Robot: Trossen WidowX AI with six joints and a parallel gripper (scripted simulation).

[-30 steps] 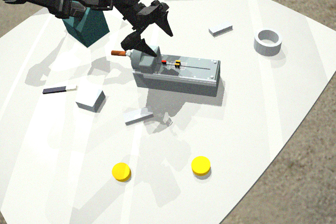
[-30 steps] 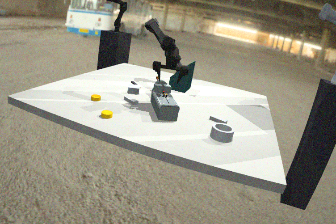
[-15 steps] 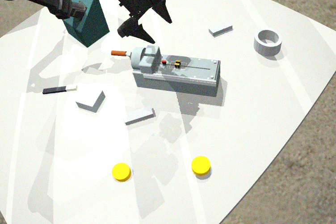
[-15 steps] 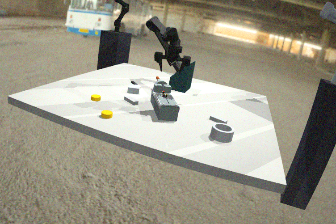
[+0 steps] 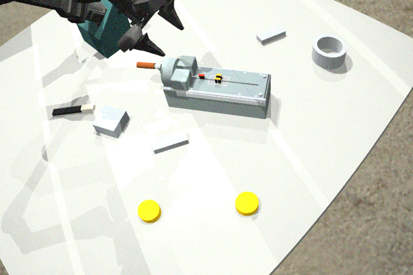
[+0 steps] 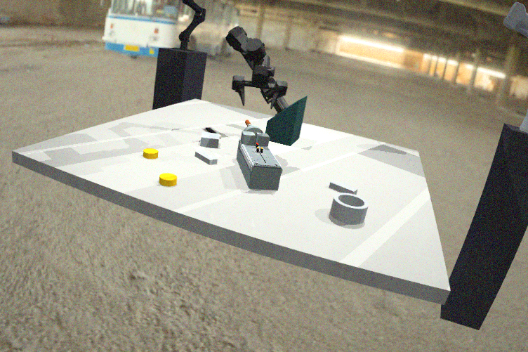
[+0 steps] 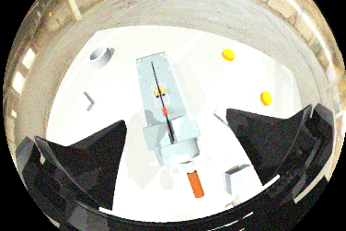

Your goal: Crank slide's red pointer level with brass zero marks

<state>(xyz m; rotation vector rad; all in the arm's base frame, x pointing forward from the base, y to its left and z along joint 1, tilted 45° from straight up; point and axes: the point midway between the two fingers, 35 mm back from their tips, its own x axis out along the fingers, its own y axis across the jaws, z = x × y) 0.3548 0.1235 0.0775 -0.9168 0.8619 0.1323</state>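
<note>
The grey-green machine point(image 5: 216, 102) point(image 6: 264, 178) point(image 7: 146, 82) sits on the table, its crank's orange handle point(image 5: 145, 65) point(image 6: 247, 122) point(image 7: 195, 184) sticking out beyond the round crank disc. The red pointer point(image 5: 201, 76) point(image 6: 257, 144) point(image 7: 165, 110) is in the slot, on the crank side of the brass marks point(image 5: 217, 80) point(image 7: 162, 91), not level with them. My gripper point(image 5: 173, 41) point(image 6: 258, 105) point(image 7: 177, 116) is wide open and empty, above the crank end. Nothing touches the handle.
A teal wedge point(image 5: 108, 33) point(image 6: 286, 124) stands behind the crank end. A grey block point(image 5: 110, 119) point(image 7: 236, 179), a black-and-cream stick point(image 5: 67, 110), two flat bars point(image 5: 271, 35) point(image 5: 171, 142), a grey ring point(image 5: 328, 60) and two yellow discs point(image 5: 148, 210) point(image 5: 246, 202) lie around the machine.
</note>
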